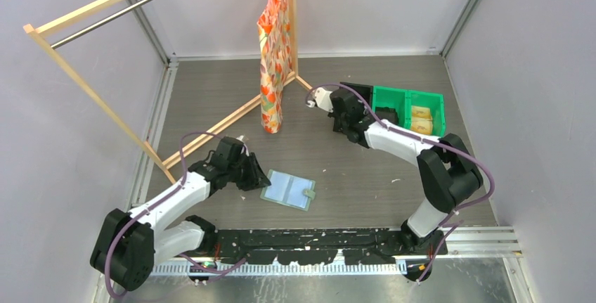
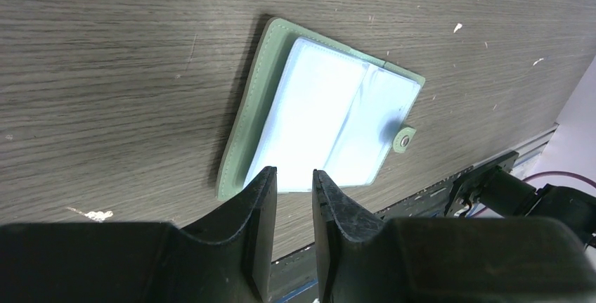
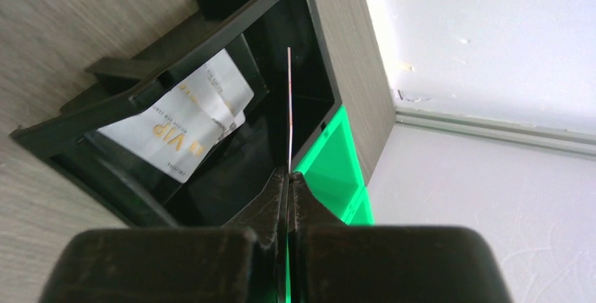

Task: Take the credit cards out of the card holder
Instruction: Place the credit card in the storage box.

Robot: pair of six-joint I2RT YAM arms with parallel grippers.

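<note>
Card holder (image 2: pixel 330 117) lies open and flat on the wood-grain table (image 2: pixel 105 71), pale blue pockets up, snap tab (image 2: pixel 404 139) sticking out on one edge. In the top view it sits at centre front, between the two arm bases and closer to the left arm.

Left gripper (image 2: pixel 294 176): narrow gap between the fingers, nothing in it. The wrist view shows the tips over the holder's near edge; can't tell if they touch it. The top view only puts this gripper just beside the holder's left side.

Right gripper (image 3: pixel 289 176): fingers pinched tight on a thin card (image 3: pixel 289 106), seen edge-on and held over the black bin (image 3: pixel 313 50). Only the right wrist view shows this card and the white card printed "VIP" (image 3: pixel 186 124) lying inside the bin; from the top, the arm covers the bin.

Only the top view shows the yellowish items in the green bin (image 1: pixel 393 99) next to the black one, the wooden rack (image 1: pixel 105 110) at back left, and an orange patterned cloth (image 1: pixel 273 57) hanging from it.
</note>
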